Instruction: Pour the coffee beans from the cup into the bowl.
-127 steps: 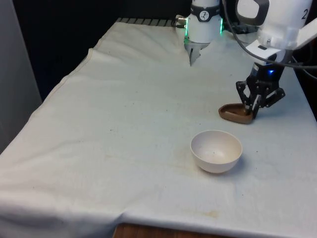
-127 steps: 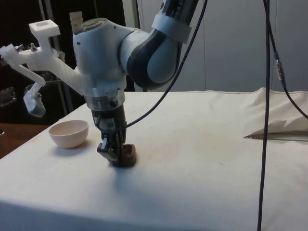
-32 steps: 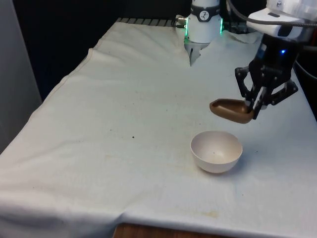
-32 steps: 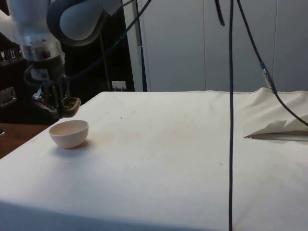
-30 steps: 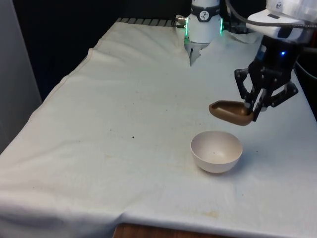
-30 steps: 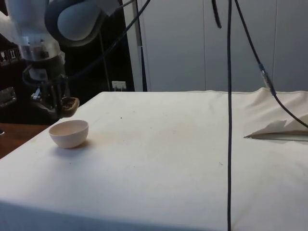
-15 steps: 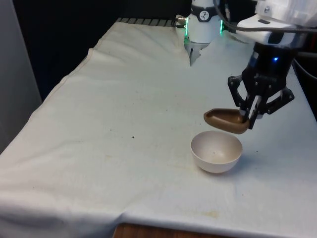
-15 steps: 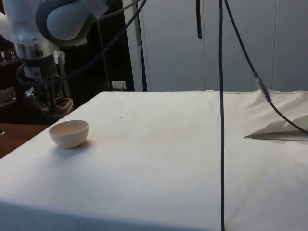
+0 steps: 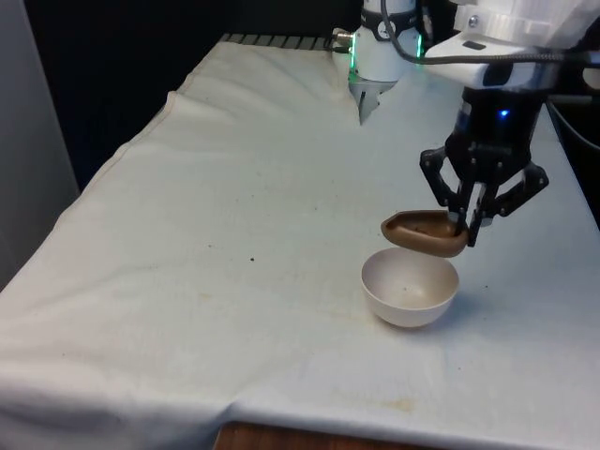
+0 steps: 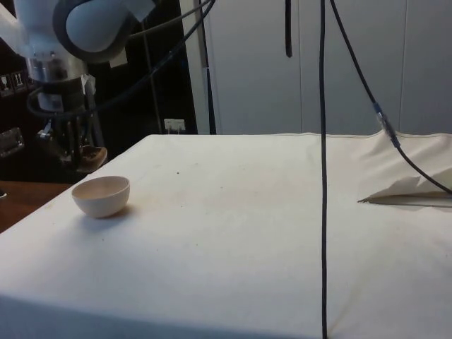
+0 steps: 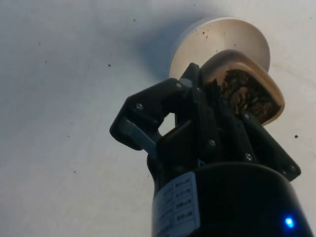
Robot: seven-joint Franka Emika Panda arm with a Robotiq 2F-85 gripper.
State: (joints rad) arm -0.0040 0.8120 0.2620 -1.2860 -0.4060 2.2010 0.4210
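Observation:
A brown cup (image 9: 424, 233) hangs just above the white bowl (image 9: 410, 286), held level by its rim. My gripper (image 9: 466, 228) is shut on the cup's rim, on the side toward the front view's right. In the wrist view the cup (image 11: 245, 92) holds dark coffee beans (image 11: 243, 95) and partly overlaps the bowl (image 11: 220, 40) beneath it. In the side view the cup (image 10: 90, 155) hovers over the bowl (image 10: 102, 195), slightly past its far rim. The bowl's inside looks bare apart from a few dark specks.
The white cloth (image 9: 234, 244) covers the table, with small dark specks near the middle (image 9: 251, 260). A black cable (image 10: 323, 169) hangs down across the side view. A fold of cloth (image 10: 409, 189) lies at the far end.
The cup was lifted off the cloth and carried toward the bowl. Over the last second it moved toward the front view's left and lowered over the bowl.

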